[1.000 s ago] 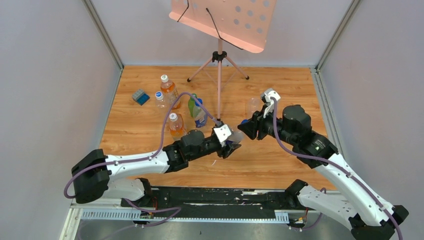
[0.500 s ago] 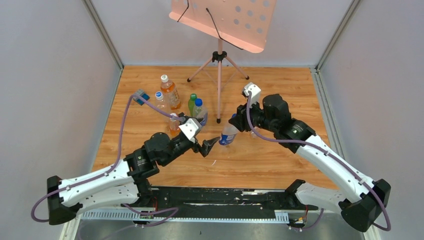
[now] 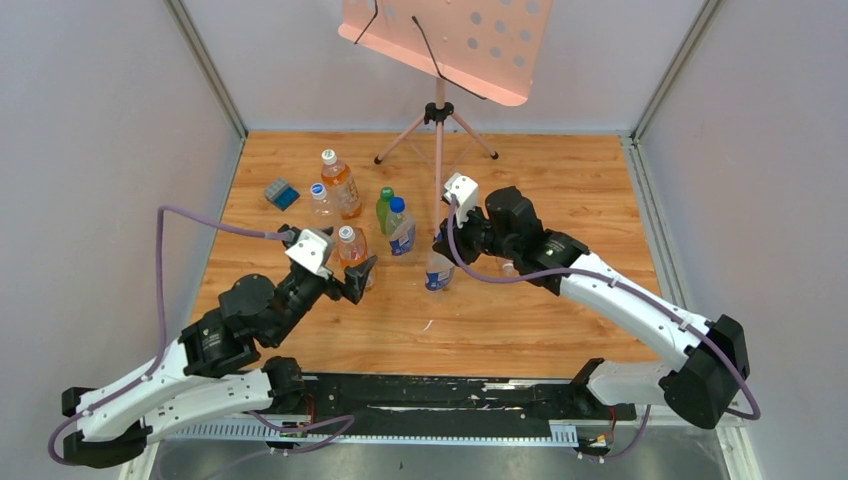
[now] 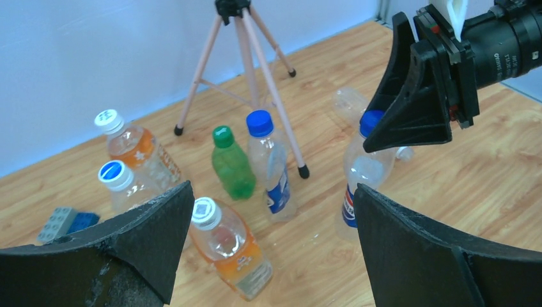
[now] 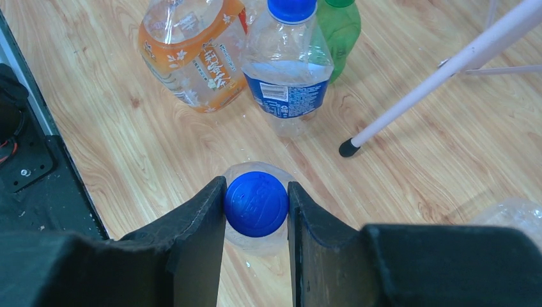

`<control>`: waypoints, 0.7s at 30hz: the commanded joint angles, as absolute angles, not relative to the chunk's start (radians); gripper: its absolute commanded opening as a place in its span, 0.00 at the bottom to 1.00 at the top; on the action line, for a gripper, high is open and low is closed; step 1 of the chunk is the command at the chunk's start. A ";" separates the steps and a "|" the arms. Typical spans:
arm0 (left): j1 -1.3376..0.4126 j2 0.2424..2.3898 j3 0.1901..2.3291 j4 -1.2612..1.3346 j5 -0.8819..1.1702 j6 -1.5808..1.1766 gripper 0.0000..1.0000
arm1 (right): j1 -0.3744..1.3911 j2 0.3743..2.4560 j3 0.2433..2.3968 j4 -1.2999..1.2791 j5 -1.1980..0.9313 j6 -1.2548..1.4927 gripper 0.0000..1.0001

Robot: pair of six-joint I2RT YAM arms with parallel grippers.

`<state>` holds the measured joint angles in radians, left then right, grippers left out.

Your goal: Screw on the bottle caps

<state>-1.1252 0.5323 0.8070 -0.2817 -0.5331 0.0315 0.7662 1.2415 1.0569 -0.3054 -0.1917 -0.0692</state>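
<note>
Clamping the blue cap [image 5: 256, 203] with the right claw [image 5: 255, 189]: both jaws are pressing on its sides. The cap is sitting on the neck of a clear bottle [image 3: 437, 272], which is standing upright near the middle of the bench [image 3: 560, 180]. The bottle's long axis is running vertical, at a slant to the claw's approach, so I'm not judging the coming twist as pure wrist roll about that axis. How far the thread is seated, I'm not able to tell. The left claw [image 3: 360, 278] is hanging wide apart, gripping nothing, at 9 o'clock of that bottle, just beside the orange bottle [image 3: 350, 255] with the white cap [image 3: 346, 233]. The right arm is doing the work; the left is looking free to steady the body if it spins. A tripod leg [image 5: 434, 77] is ending at 2 o'clock of the cap.
</note>
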 commanded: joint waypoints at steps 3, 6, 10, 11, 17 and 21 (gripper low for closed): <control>-1.124 0.473 0.837 -0.356 -0.623 0.018 1.00 | 0.781 1.278 1.109 -0.232 -0.181 -0.110 0.25; -1.123 0.463 0.835 -0.377 -0.635 0.008 1.00 | 0.782 1.296 1.109 -0.237 -0.191 -0.110 0.31; -1.124 0.454 0.837 -0.394 -0.648 0.006 1.00 | 0.782 1.310 1.120 -0.254 -0.204 -0.109 0.42; -1.124 0.453 0.836 -0.394 -0.648 0.006 1.00 | 0.783 1.310 1.124 -0.260 -0.209 -0.109 0.47; -1.123 0.445 0.838 -0.391 -0.656 0.013 1.00 | 0.785 1.294 1.143 -0.277 -0.221 -0.109 0.68; -1.123 0.446 0.836 -0.388 -0.654 0.018 1.00 | 0.785 1.273 1.146 -0.282 -0.222 -0.105 0.79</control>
<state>-1.1252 0.4503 0.8127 -0.3973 -0.6384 0.0238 0.7784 1.3075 1.1007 -0.2947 -0.2035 -0.1036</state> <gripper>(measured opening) 0.997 0.733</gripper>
